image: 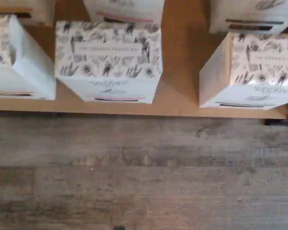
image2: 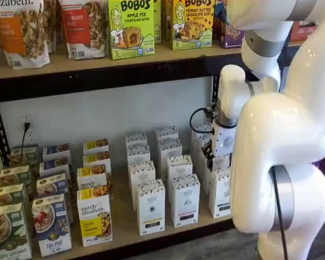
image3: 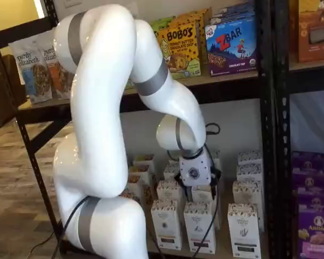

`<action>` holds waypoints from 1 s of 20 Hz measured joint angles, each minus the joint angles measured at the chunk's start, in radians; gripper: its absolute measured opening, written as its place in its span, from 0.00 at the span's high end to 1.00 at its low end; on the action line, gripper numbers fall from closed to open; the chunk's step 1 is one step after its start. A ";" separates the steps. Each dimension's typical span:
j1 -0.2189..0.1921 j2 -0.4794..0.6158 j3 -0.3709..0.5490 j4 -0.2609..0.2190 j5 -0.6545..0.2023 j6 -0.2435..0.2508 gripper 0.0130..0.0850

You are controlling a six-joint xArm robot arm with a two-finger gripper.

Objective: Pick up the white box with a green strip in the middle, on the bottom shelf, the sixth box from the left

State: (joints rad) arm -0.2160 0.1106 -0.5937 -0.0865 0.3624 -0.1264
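In the wrist view I look down on the patterned tops of white cartons at the front edge of the bottom shelf. The middle one is the white box; its strip's colour is pinkish-red here. It also shows in a shelf view in the front row, and in a shelf view partly behind the arm. My gripper hangs just above and in front of it and also shows in a shelf view. A wide gap between the black fingers can be made out. Nothing is held.
Like white cartons stand on both sides and in rows behind. Granola boxes fill the shelf's left part. The upper board carries Bobo's boxes and granola bags. A black upright stands on the right. Wooden floor lies below.
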 joint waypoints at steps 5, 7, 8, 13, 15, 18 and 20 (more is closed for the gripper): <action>-0.035 0.135 -0.114 -0.045 0.006 0.006 0.00; -0.044 0.174 -0.149 -0.029 0.004 -0.019 0.00; -0.049 0.200 -0.174 -0.003 0.004 -0.048 0.00; -0.071 0.338 -0.316 0.053 0.021 -0.122 0.00; -0.074 0.371 -0.350 0.053 0.030 -0.125 0.00; -0.078 0.420 -0.393 0.058 0.029 -0.134 0.00; -0.080 0.447 -0.413 0.063 0.019 -0.141 0.00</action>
State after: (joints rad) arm -0.2957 0.5574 -1.0065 -0.0236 0.3817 -0.2677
